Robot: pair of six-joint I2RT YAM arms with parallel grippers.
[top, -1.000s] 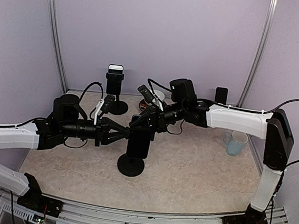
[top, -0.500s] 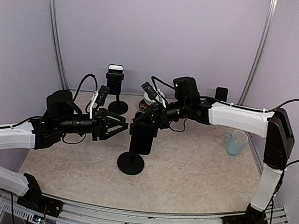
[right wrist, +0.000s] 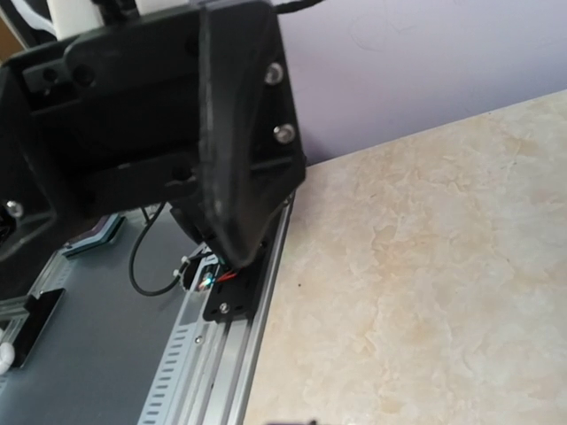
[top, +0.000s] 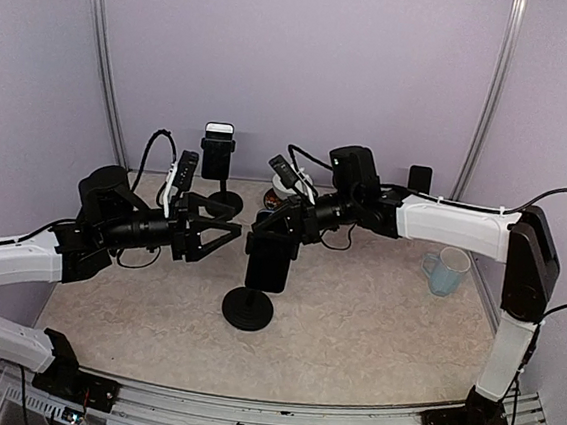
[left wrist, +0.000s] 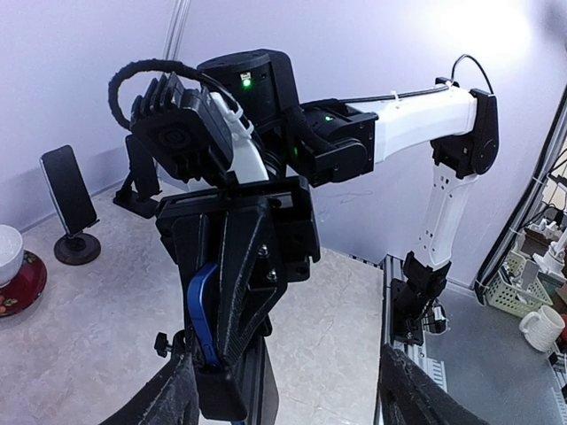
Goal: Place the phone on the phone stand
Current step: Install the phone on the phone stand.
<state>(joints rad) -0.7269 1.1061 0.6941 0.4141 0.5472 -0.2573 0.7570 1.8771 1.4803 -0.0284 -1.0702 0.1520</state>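
Observation:
A dark phone (top: 269,261) with a blue edge (left wrist: 202,320) stands upright over the black phone stand (top: 248,311), its lower end in the stand's cradle (left wrist: 221,395). My right gripper (top: 280,228) comes in from the right and is shut on the phone's top part; its black fingers (left wrist: 241,266) clamp the phone's front and back. Left of the phone and apart from it, my left gripper (top: 220,242) is open and holds nothing. In the left wrist view its fingertips (left wrist: 170,400) frame the bottom edge.
Another phone on a stand (top: 217,152) is at the back, and a third small phone (top: 419,180) is at the back right. A white bowl on a red saucer (top: 292,185) sits behind the right gripper. A pale blue cup (top: 446,271) stands at the right.
My left gripper let go of the phone, opened wide and drew back to the left. The right gripper stayed shut at the phone's top.

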